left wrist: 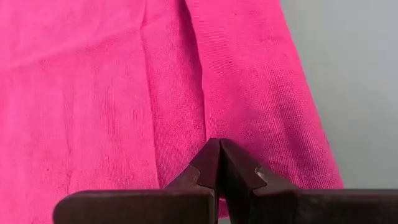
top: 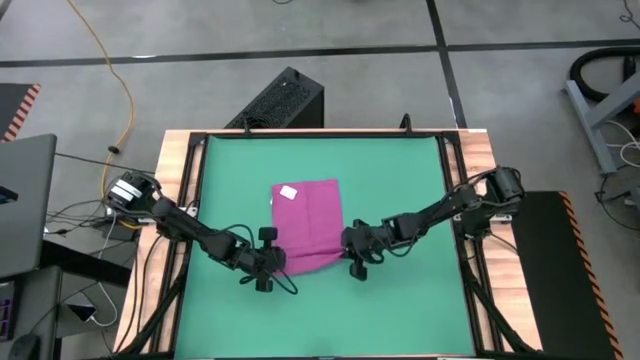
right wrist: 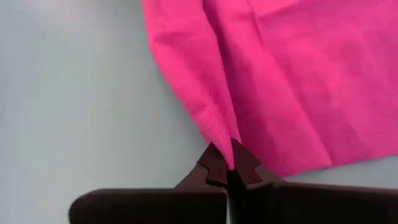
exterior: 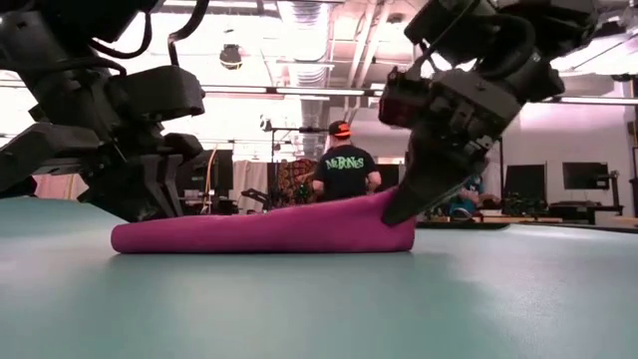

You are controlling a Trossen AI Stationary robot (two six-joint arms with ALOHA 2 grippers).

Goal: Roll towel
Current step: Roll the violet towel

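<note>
Your towel [top: 308, 222] lies mid-mat [top: 400, 180], soft, light and floppy. Both the left gripper [left wrist: 219, 163] and right gripper [right wrist: 224, 163] pinch its near corners. Keep hold there while rolling.

Both arms reach inward low over the table, left gripper [top: 277, 262] and right gripper [top: 349, 243] clamped tight.

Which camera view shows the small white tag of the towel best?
The high view: the white tag lies on the towel's far corner. The low view shows only the towel's edge; both wrist views show plain pink cloth, no tag.
</note>
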